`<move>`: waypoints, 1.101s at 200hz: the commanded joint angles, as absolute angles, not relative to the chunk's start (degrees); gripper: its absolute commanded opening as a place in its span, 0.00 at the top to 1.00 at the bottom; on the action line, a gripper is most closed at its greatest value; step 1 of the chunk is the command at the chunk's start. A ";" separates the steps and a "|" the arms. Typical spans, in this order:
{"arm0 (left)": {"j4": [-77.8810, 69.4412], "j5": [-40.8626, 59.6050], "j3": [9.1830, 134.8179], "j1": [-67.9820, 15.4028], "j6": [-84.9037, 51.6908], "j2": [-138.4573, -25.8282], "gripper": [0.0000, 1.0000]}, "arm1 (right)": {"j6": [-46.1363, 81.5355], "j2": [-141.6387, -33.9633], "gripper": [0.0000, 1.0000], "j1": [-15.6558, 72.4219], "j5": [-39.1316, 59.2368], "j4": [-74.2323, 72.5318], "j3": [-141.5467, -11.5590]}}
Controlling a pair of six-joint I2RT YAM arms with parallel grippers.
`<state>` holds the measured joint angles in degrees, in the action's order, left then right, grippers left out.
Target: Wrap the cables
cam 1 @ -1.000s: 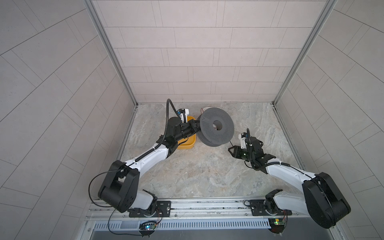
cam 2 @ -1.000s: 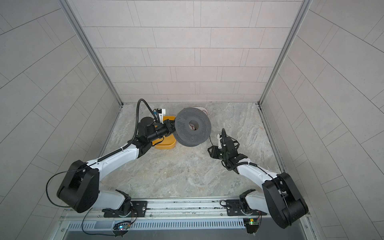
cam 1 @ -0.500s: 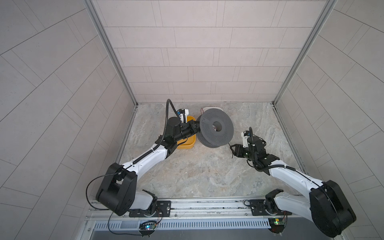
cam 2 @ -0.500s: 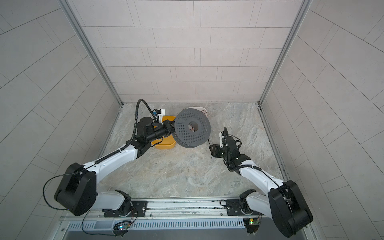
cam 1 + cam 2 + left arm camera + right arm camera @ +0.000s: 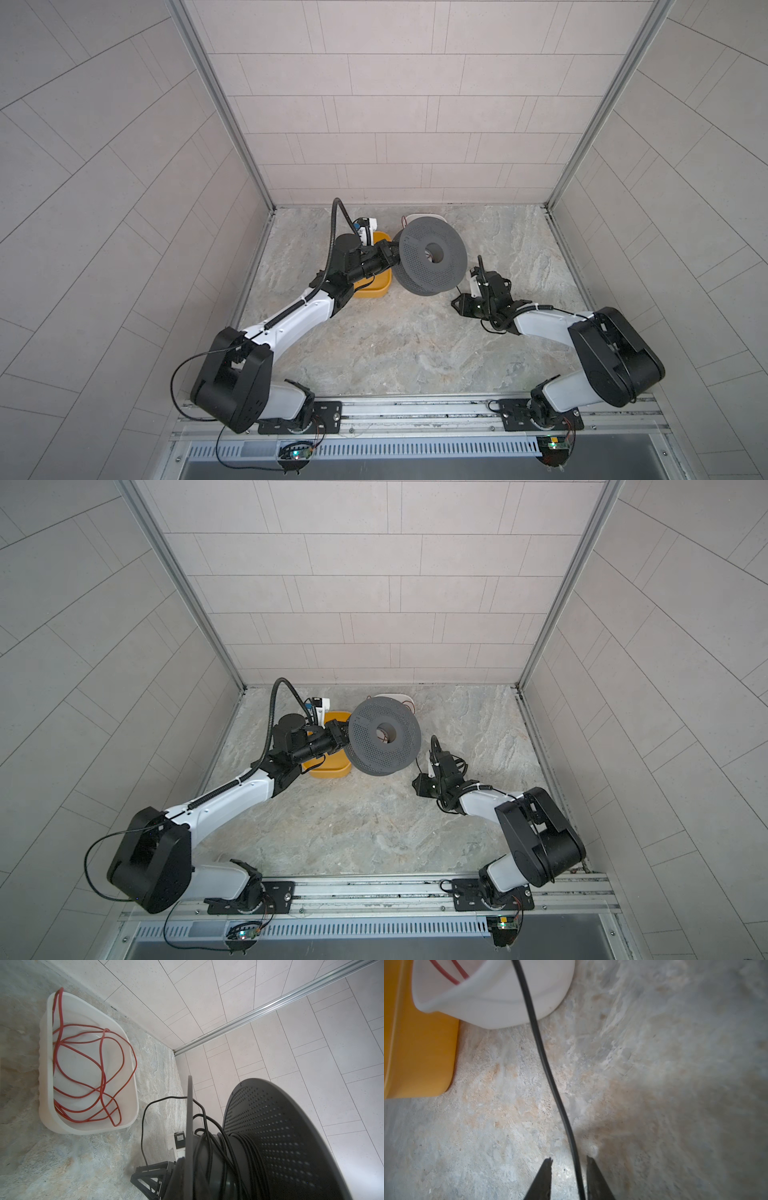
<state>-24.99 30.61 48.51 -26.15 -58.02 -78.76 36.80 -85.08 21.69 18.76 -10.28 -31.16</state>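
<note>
A dark grey perforated spool (image 5: 432, 257) (image 5: 382, 737) (image 5: 280, 1136) hangs tilted above the floor, and my left gripper (image 5: 390, 255) is shut on the rim of one flange. The thin black cable (image 5: 218, 1147) is wound several times round the hub. One loose strand (image 5: 143, 1126) runs from it down to my right gripper. My right gripper (image 5: 457, 301) (image 5: 417, 785) (image 5: 569, 1159) sits low on the floor to the right of the spool. That strand (image 5: 546, 1064) runs between its jaws, which stand a little apart, with the strand lying close to one finger.
A white tub (image 5: 87, 1129) (image 5: 498, 1001) holding a looped red wire (image 5: 101, 1076) stands at the back wall behind the spool. A yellow tub (image 5: 374, 286) (image 5: 419, 1053) sits under my left wrist. The side walls stand close on both sides.
My right gripper has drawn slightly toward the front with its jaws narrowing around the black strand. The left arm still holds the spool in about the same place.
</note>
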 commanded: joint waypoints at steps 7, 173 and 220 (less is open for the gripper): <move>-27.38 30.42 50.01 -25.84 -57.05 -75.01 1.00 | 37.79 -83.63 0.88 22.28 19.65 -12.13 -31.28; -16.86 23.30 54.31 -25.40 -52.70 -73.36 1.00 | 33.28 -64.34 1.00 26.33 15.92 2.25 -29.79; -10.71 18.50 56.12 -25.22 -47.68 -71.98 1.00 | 32.71 -60.02 1.00 28.26 15.24 5.93 -30.49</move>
<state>-10.87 21.34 51.81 -25.71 -51.09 -73.93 33.74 -61.87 26.87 16.88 2.26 -30.48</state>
